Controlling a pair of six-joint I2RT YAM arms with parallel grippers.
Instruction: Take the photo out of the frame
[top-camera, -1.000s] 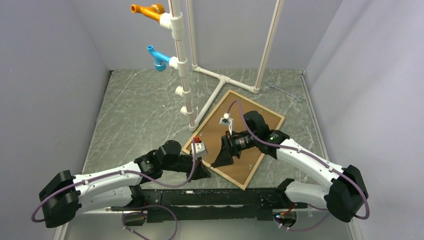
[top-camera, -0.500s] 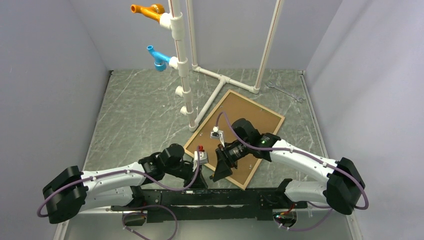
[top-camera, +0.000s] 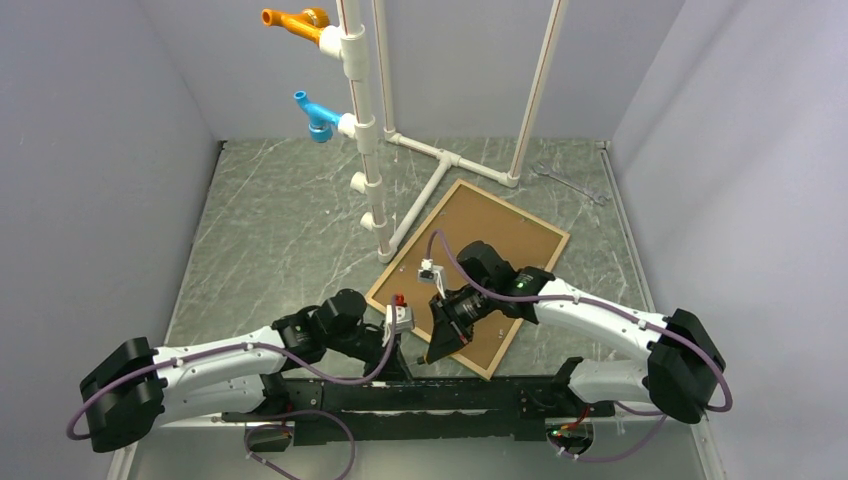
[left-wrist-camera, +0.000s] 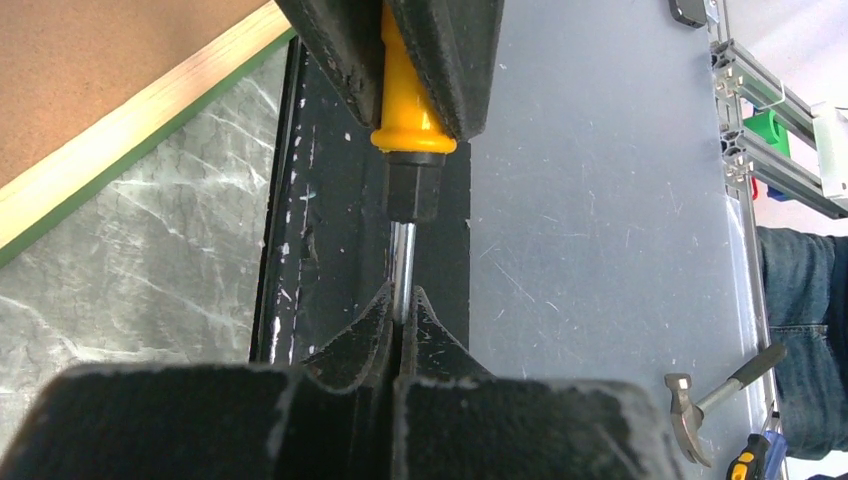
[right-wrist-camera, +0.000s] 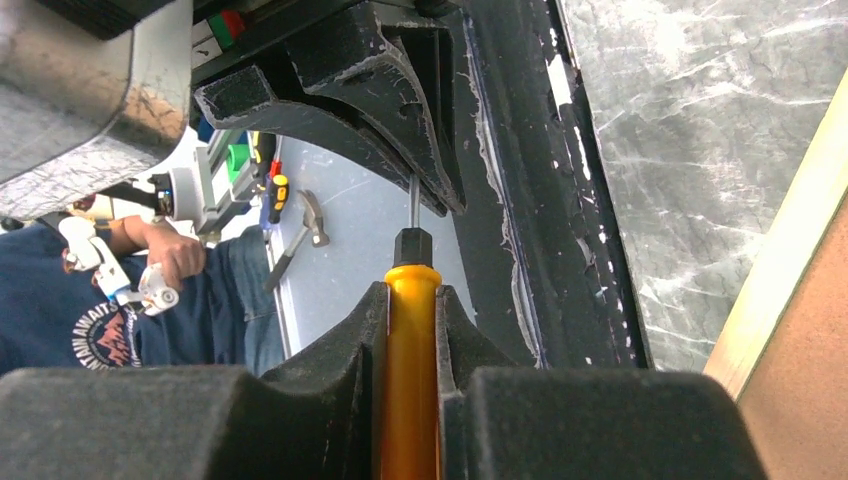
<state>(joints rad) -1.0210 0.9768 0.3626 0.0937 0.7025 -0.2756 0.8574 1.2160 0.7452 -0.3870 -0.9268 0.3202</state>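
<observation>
2 hands gripped 1 screwdriver (left-wrist-camera: 410, 95): my left hand (left-wrist-camera: 401, 315) clenched its shaft, my right hand (right-wrist-camera: 410, 300) clamped the handle. The frame (top-camera: 516, 208) lay face-down on the worktop (top-camera: 280, 230) at 1 o'clock, photo hidden beneath its backing board (top-camera: 495, 235). Handover step, I judged; next my left had to let go.

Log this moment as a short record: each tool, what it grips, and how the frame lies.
left tool: shut on the metal shaft of the screwdriver
right tool: shut on the same screwdriver's yellow handle
screwdriver: spans both tools, at the near edge of the table
frame: flat on the table, back side up
backing board: seated in the frame, brown face showing
photo: not visible
</observation>
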